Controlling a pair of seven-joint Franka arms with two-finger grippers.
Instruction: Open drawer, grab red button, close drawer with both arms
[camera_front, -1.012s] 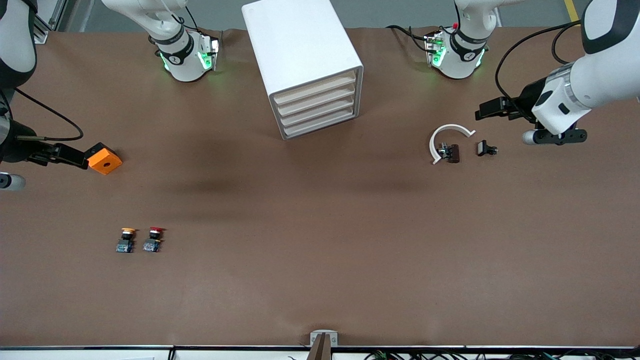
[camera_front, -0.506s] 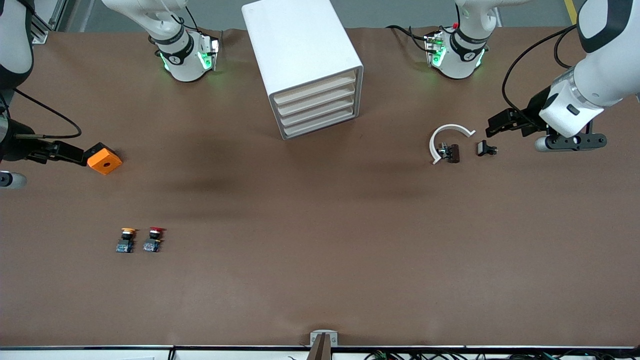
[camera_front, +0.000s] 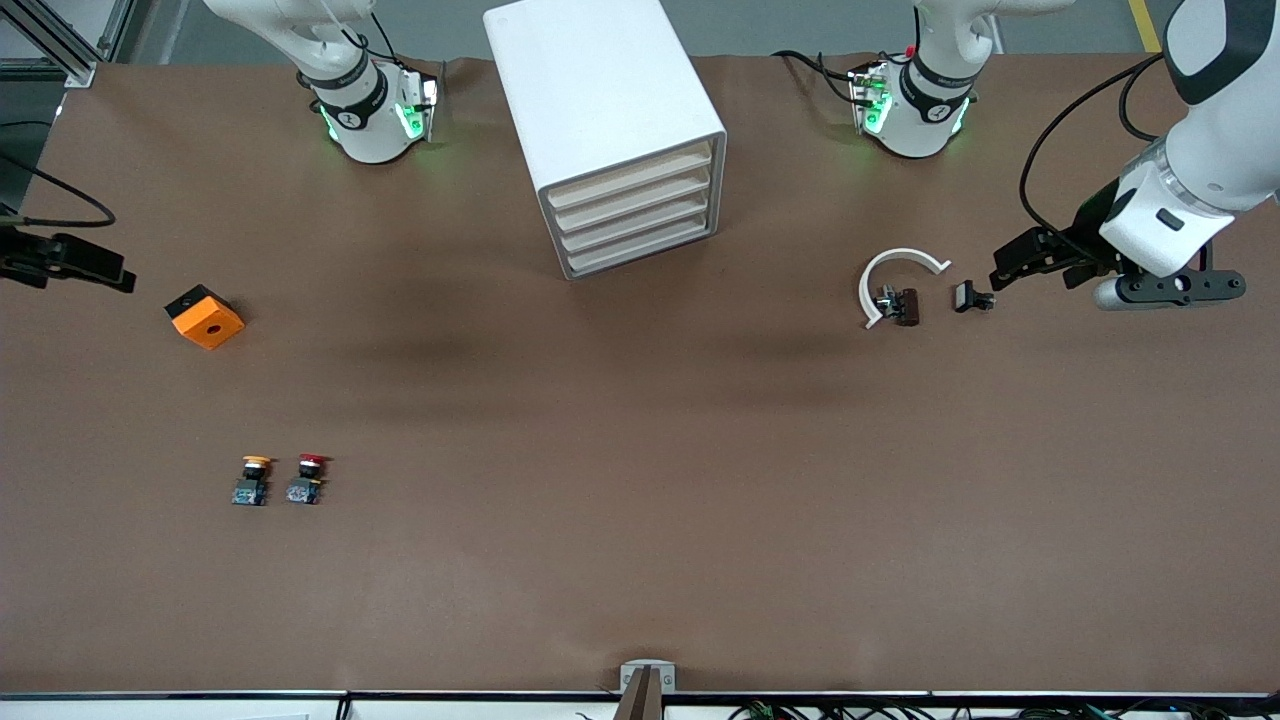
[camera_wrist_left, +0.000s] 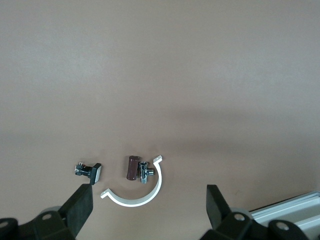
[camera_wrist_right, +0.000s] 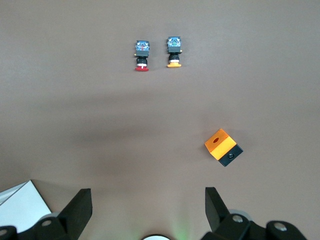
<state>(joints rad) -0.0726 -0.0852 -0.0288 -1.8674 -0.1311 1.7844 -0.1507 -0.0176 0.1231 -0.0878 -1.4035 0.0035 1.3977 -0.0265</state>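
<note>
The white cabinet (camera_front: 610, 110) stands between the two arm bases, its four cream-fronted drawers (camera_front: 632, 215) all shut. The red-capped button (camera_front: 308, 478) (camera_wrist_right: 141, 55) lies on the table much nearer the front camera, toward the right arm's end. My right gripper (camera_front: 118, 275) (camera_wrist_right: 148, 202) hangs open and empty over the table at that end, a short way from the orange cube (camera_front: 205, 317). My left gripper (camera_front: 1003, 270) (camera_wrist_left: 149, 205) hangs open and empty over the table at the left arm's end, beside a small black part (camera_front: 970, 297).
A button with an orange-yellow cap (camera_front: 252, 480) (camera_wrist_right: 173, 51) lies beside the red one. A white C-shaped ring (camera_front: 893, 280) (camera_wrist_left: 137, 192) curls round a brown cylinder with a metal fitting (camera_front: 900, 305) (camera_wrist_left: 132, 168). The cabinet's corner (camera_wrist_right: 20, 205) shows in the right wrist view.
The right gripper has drawn back from the orange cube toward its end of the table. The left gripper has shifted away from the ring toward its own end. Nothing on the table moved.
</note>
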